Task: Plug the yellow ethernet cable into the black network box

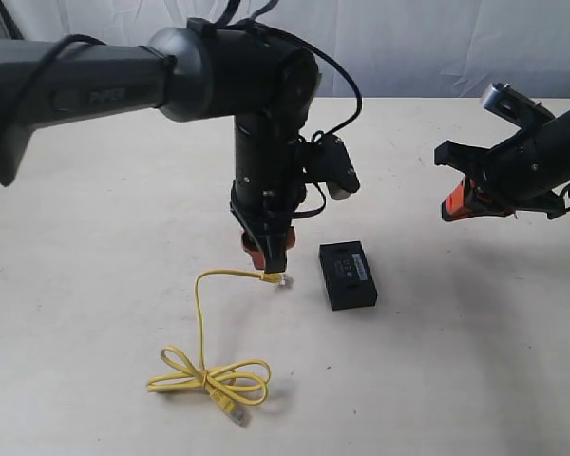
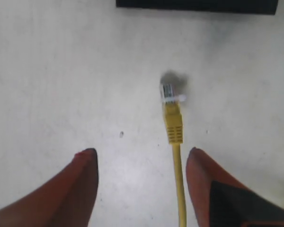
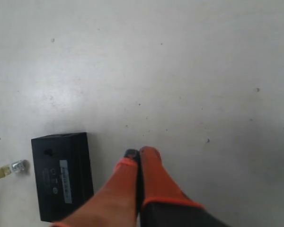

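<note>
The yellow ethernet cable lies on the pale table, its near half bundled in a flat loop with one clear plug at the front. From the bundle I see one strand run up and bend to the right, ending in the other clear plug, which sits just beside the black network box with a small gap between them. In the left wrist view that plug points toward the box's edge and is not in it. I see no containers anywhere on the table.

My left arm comes in from the left and its wrist turns straight down, so the left gripper hangs right over the cable's far end. Its orange fingers stand spread apart, and the yellow strand passes between them, close to one finger; I can't tell whether it touches.

My right arm hangs above the table's right side, well apart from the box. The right gripper has its orange fingers pressed together with nothing between them.

On the box's top I see a pale label strip and small white markings; the writing is too small for me to read. There is faint lettering on the left arm's grey link, which I can't make out.
</note>
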`<state>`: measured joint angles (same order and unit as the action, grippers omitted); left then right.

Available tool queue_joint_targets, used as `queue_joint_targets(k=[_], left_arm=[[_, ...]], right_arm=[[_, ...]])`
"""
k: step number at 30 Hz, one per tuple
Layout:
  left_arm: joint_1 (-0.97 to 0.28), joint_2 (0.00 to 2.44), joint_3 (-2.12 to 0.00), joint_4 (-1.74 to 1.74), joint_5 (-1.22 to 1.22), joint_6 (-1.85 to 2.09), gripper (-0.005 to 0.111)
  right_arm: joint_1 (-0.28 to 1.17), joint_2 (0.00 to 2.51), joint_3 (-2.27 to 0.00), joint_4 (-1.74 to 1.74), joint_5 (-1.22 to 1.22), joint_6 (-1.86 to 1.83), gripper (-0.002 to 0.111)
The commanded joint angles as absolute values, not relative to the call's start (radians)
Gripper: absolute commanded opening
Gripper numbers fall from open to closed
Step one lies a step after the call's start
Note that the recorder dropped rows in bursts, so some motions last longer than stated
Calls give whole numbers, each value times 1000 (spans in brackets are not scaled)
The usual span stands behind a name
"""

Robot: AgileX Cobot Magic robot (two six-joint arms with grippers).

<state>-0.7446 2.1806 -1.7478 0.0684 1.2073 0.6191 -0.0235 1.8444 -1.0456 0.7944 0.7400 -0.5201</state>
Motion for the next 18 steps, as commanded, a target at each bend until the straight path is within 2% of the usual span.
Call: queue_joint_targets(k=[1,18], left_arm=[[-777,2228,-1802,76,1221,619,54],[-802,2296,-1820,124,1221,550,54]], right_arm=[[-29,1838,-1043,806,726,-532,-1],[-29,1838,-1043,817,725,-545,-1]])
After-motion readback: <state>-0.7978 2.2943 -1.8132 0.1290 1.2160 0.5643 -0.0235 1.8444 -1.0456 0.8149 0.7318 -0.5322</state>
